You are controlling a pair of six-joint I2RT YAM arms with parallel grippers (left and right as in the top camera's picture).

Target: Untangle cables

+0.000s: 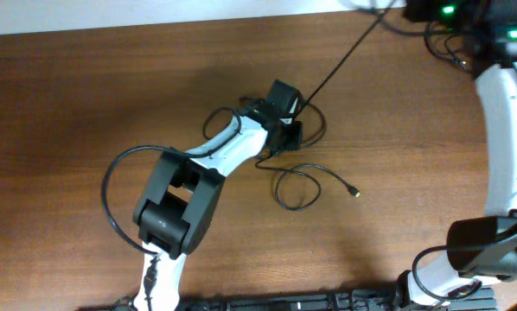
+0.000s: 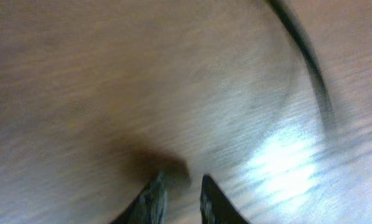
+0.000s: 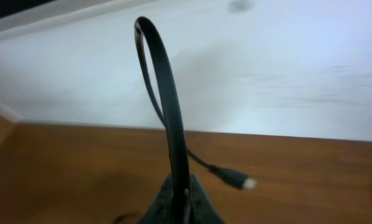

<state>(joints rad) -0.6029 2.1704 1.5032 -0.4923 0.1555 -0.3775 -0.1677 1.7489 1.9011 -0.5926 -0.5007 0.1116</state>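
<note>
Overhead and wrist views of the cables (image 1: 297, 147) on the wooden table (image 1: 86, 104), task judged partly complete. The right gripper (image 3: 181, 198), near the far right corner, is clamped on one cable, the held cord (image 3: 167, 93), which arches above the fingers and ends in a small plug (image 3: 239, 179). In the overhead view a taut cord (image 1: 341, 59) runs from the table's centre toward that corner. At the centre the left gripper (image 1: 290, 131) sits over a small cluster (image 1: 309, 123) of crossed cords. In its own blurred view the tips of the left gripper (image 2: 181, 190) stand narrowly apart with no cord visible between them, so whether it grips anything cannot be told. A loose loop (image 1: 297, 186) lies just toward the near edge, its plug end (image 1: 355, 192) lying free. Whether its other end is clear of the cluster cannot be told. Separating the central cluster and laying each cord apart appears to remain. No brand, label or writing is legible. Green indicator lights show at the far right corner.
</note>
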